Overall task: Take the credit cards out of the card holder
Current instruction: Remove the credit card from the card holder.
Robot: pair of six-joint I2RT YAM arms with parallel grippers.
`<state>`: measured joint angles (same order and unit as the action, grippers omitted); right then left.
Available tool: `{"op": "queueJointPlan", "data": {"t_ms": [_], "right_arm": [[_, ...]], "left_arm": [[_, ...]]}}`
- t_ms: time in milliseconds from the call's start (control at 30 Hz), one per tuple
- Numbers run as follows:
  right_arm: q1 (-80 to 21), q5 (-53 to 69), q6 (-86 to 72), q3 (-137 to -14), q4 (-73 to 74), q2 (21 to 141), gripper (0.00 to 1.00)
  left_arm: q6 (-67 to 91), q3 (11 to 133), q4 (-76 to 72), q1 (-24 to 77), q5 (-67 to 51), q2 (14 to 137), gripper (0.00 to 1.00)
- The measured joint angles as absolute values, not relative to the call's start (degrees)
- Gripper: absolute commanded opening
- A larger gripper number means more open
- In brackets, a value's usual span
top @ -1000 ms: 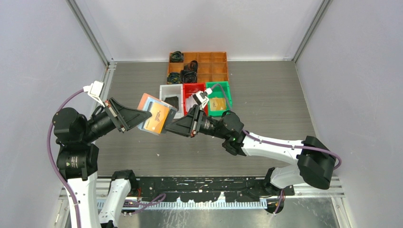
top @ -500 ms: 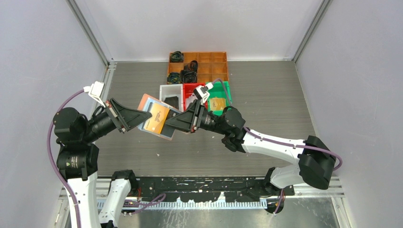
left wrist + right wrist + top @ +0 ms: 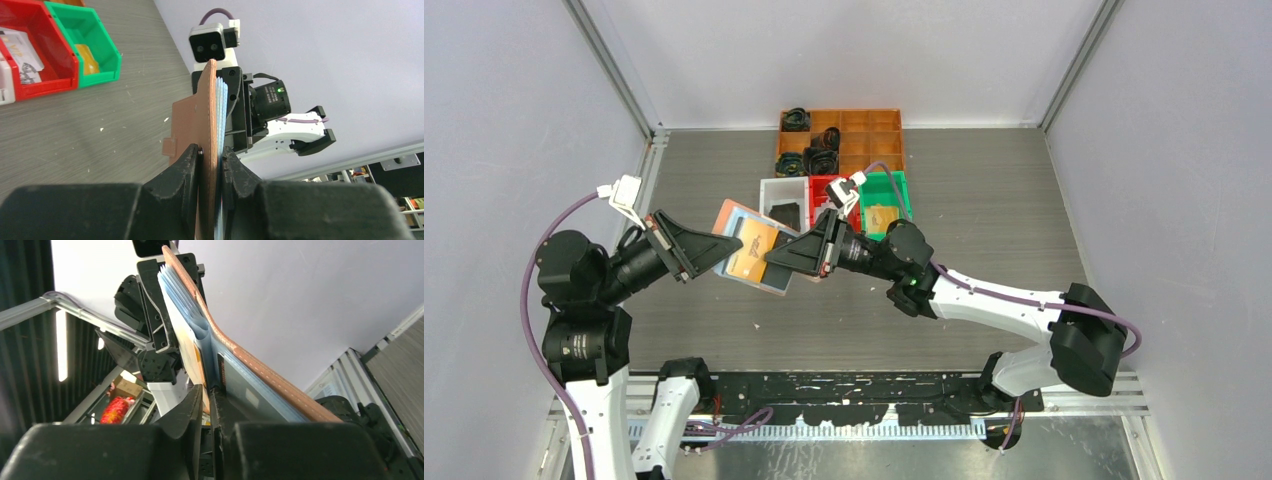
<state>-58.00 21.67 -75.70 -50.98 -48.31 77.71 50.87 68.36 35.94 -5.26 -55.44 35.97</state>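
Note:
The tan-pink card holder [image 3: 736, 222] hangs in the air, pocket face up. My left gripper [image 3: 730, 244] is shut on its left edge; the left wrist view shows the holder [image 3: 207, 115] edge-on between the fingers [image 3: 189, 160]. An orange-yellow card [image 3: 750, 254] sticks out of its grey-blue pockets. My right gripper [image 3: 772, 262] is shut on that card's edge; in the right wrist view the card [image 3: 187, 347] runs down between the fingers [image 3: 197, 397], with the holder's tan back [image 3: 260, 371] beside it. Another orange-yellow card [image 3: 881, 218] lies in the green bin, and a whitish card [image 3: 22, 50] in the red bin.
A white bin [image 3: 774, 190] holding something dark, a red bin [image 3: 820, 183] and a green bin [image 3: 894, 182] stand in a row behind the grippers. An orange compartment tray [image 3: 864, 140] with black coiled bundles [image 3: 821, 158] stands at the back. Grey walls enclose the table.
My right gripper has moved left onto the holder's right edge, over the orange-yellow card. The left gripper and the holder have barely moved.

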Motion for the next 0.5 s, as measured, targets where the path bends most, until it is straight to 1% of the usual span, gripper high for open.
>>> {"op": "queueJointPlan", "data": {"t_ms": [67, 200, 333, 500], "right_arm": [[-58.0, 21.4, -74.2, -51.0, -45.8, 76.8, 0.08], [-58.0, 21.2, -73.1, -51.0, -44.4, 75.7, 0.06], [-58.0, 20.9, -73.5, -49.8, -46.6, 75.7, 0.01], [-58.0, 20.6, -75.2, -47.1, -50.8, 75.7, 0.01]], "left_arm": [[50.4, 68.4, 36.7, -5.3, -55.0, 36.0, 0.0], [50.3, 68.4, 37.1, -5.3, -54.8, 36.0, 0.0], [50.8, 68.4, 37.1, -5.3, -54.8, 36.0, 0.0], [51.5, 68.4, 37.0, -5.3, -54.8, 36.0, 0.0]]}}
